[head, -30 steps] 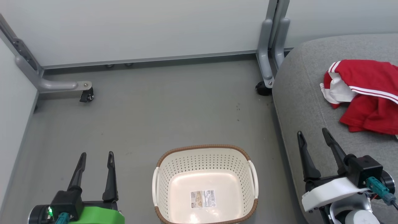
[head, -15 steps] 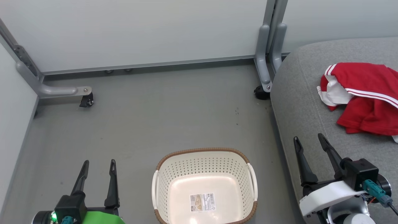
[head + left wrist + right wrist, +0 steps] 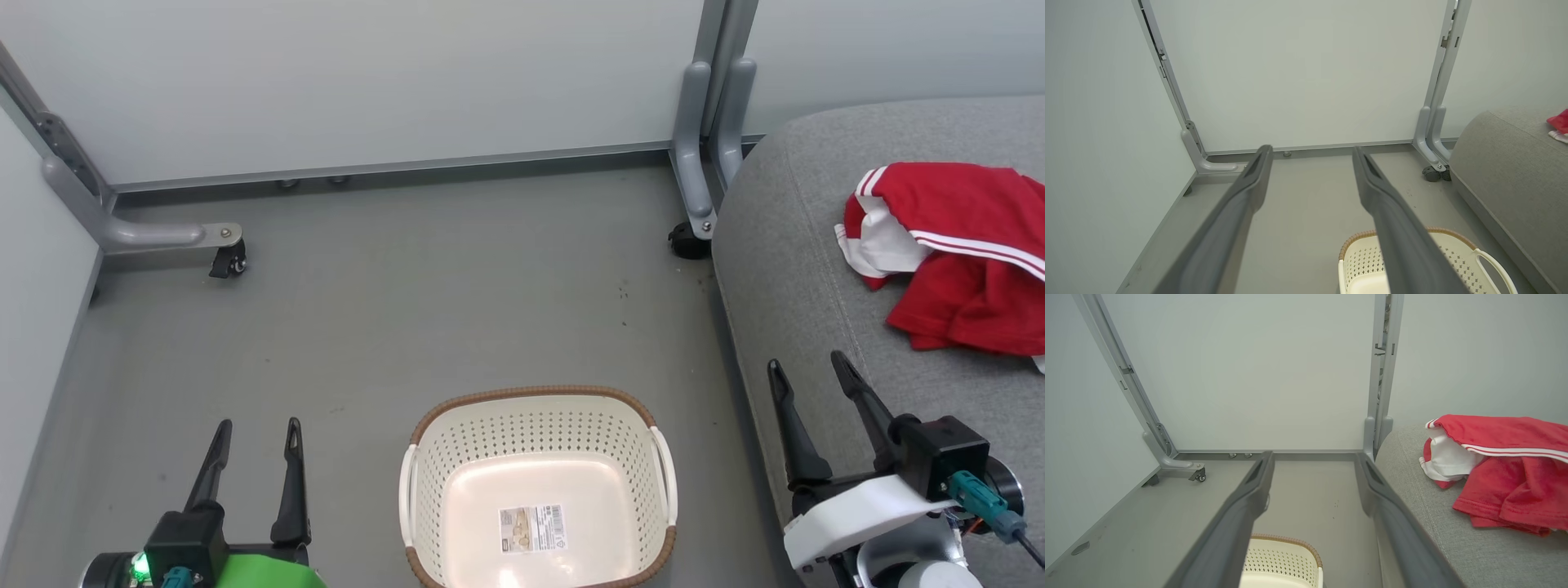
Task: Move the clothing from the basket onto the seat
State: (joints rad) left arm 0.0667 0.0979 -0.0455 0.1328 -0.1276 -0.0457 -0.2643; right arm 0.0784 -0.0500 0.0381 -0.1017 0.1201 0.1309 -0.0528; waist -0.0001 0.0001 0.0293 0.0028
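**Basket's looking bare, the reds are lying off to its right**

So I'm hanging here with the basket [image 3: 531, 393] sitting on the floor [image 3: 408, 310] between my two hands. My left gripper [image 3: 259, 426] is hovering just left of the basket, fingers spread wide and gripping nothing. My right gripper [image 3: 804, 361] is doing the same just right of the basket, fingers apart and nothing between them, poking up over the near edge of the seat [image 3: 792, 269].

Inside the basket I'm only seeing a paper label [image 3: 532, 528] stuck to the bottom. The clothing [image 3: 963, 269] is lying in a rumpled heap on the seat, to the right of the basket and farther back from it. I can't tell how many garments are in that heap.

The bit that matters: from the basket, the heap is lying entirely on the right-hand side, with its white-panelled end pointing back toward the basket and the rest stretching away from it, past the edge of the head view. That's putting it ahead of my right fingers and a bit to their right, and well apart from my left ones, which have the whole basket in between.

I'm reckoning the job isn't finished yet. With the heap still on the seat, my right arm is looking like the one for it.
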